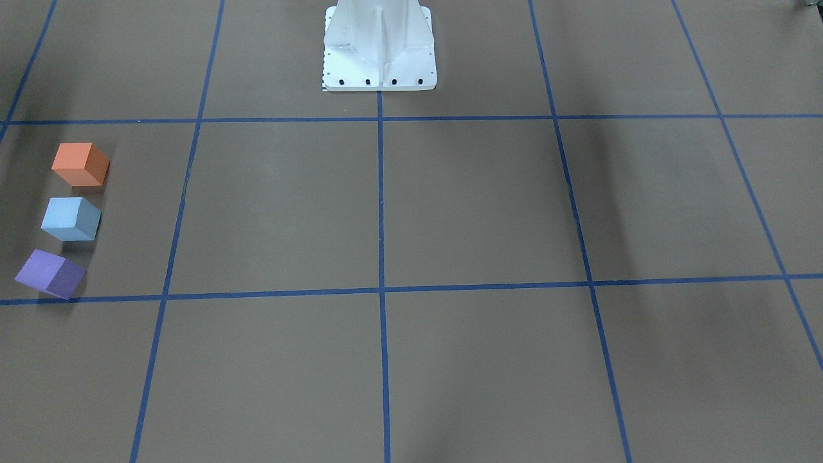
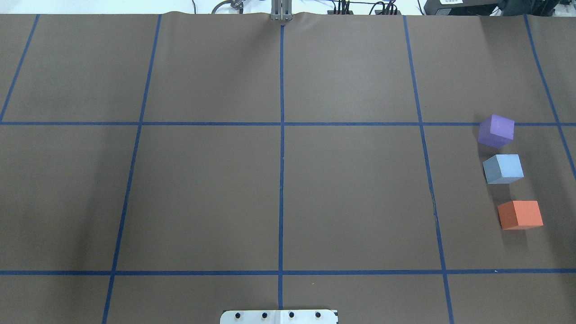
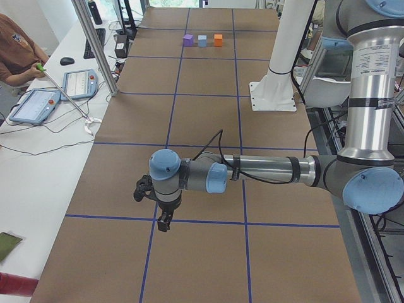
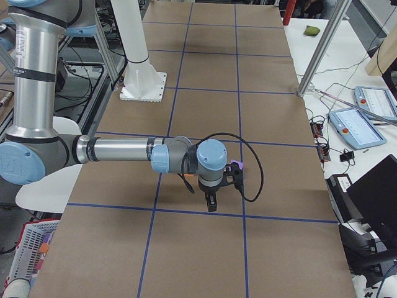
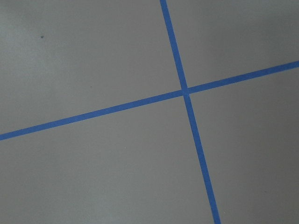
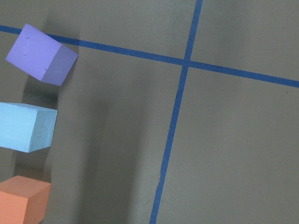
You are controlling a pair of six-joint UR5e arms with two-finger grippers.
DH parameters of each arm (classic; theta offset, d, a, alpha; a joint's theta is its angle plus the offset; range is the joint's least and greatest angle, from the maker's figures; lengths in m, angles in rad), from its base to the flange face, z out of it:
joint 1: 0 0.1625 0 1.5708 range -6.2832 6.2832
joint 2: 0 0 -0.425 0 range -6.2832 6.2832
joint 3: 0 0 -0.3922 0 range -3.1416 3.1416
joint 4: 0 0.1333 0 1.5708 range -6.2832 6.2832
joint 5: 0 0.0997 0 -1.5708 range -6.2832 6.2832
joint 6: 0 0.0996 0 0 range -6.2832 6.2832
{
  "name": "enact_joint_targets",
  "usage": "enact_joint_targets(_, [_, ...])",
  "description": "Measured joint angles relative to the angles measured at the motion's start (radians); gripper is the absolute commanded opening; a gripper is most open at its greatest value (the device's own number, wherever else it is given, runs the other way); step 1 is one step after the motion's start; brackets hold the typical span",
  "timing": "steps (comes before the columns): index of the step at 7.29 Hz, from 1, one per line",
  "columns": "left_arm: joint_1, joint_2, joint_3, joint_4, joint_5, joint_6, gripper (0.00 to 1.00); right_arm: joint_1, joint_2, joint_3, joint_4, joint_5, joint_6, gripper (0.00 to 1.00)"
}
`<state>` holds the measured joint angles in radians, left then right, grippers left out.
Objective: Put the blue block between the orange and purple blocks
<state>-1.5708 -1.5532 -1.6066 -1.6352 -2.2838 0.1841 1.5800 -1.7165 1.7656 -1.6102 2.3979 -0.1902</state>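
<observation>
blue block: the blue block (image 2: 503,168) is sitting flat on the bench (image 2: 351,193), between the purple block (image 2: 496,130) and the orange block (image 2: 520,214). It is touching neither, with a small gap on each side.
row: the three are lining up along my right end of the bench, purple farthest from my base and orange nearest.
purple block: it is lying twisted against the other two, its far corner reaching a tape line (image 2: 450,123).
right pincer: my right pincer (image 4: 211,202) is hanging fingers-down over the bench just beside the row. Only a side view is showing it, so I cannot tell how wide it is. All three blocks are resting on the bench, so it is carrying none of them.
left pincer: my left pincer (image 3: 164,222) is hovering high over a tape crossing, well apart from the blocks. I cannot tell its opening either. I am guessing it is parking there to keep clear of the right arm.
task: I am judging the placement done, since blue is occupying the middle slot.
risk: the gaps are looking tight, so a low move near the row could be nudging a block.
</observation>
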Motion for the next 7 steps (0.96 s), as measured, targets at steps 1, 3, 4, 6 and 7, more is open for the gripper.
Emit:
enact_joint_targets(1, [0.0, -0.001, 0.0, 0.0, 0.0, 0.0, 1.0, 0.0, 0.0, 0.0, 0.0, 0.001, 0.0, 1.0])
enact_joint_targets(3, [0.0, -0.006, 0.001, 0.0, 0.001, 0.0, 1.0, 0.0, 0.002, -0.001, 0.001, 0.001, 0.0, 1.0])
enact_joint_targets(4, [0.0, -0.008, 0.002, 0.0, 0.001, 0.0, 1.0, 0.0, 0.005, -0.001, 0.001, 0.001, 0.0, 1.0])
enact_joint_targets(6, [0.0, -0.011, 0.002, 0.0, 0.001, -0.002, 1.0, 0.0, 0.01, -0.002, 0.0, 0.001, 0.0, 1.0])
enact_joint_targets(7, [0.0, -0.011, 0.003, 0.0, 0.001, -0.003, 1.0, 0.0, 0.01, -0.003, 0.0, 0.0, 0.0, 1.0])
